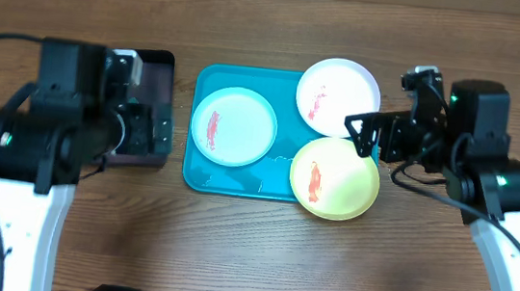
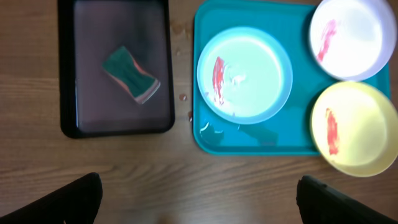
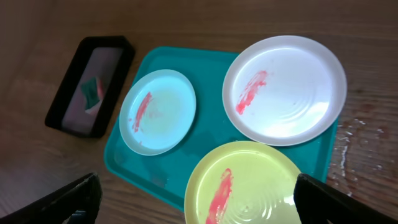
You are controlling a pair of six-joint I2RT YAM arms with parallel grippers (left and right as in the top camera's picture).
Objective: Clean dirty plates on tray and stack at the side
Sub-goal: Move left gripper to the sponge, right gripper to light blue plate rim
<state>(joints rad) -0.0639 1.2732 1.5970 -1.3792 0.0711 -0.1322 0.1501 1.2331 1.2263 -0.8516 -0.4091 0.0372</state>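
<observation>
We find the tray (image 1: 237, 182) at mid-tabletop carrying all three plates, each with a red smear. The light blue plate (image 1: 234, 126) sits in the tray's left half. The white plate (image 1: 338, 98) sits at the far right corner. The yellow-green plate (image 1: 335, 178) sits at the near right corner and overhangs the near rim.

A black tray (image 1: 157, 67) beside the left edge holds a sponge (image 2: 131, 75). The left gripper (image 1: 141, 123) hangs over that black tray, jaws fully spread and empty. The right gripper (image 1: 365, 135) hovers at the tray's right edge between the white and yellow-green plates, equally wide and empty.

We judge no cleaning is begun; the step in hand is fetching the sponge. We recommend the left gripper descend square over the sponge and close across its narrow waist. The right should pin a plate's rim before any wiping, since shallow plastic is likely to slide. The overhanging yellow-green plate may tip if pressed at its outer edge.
</observation>
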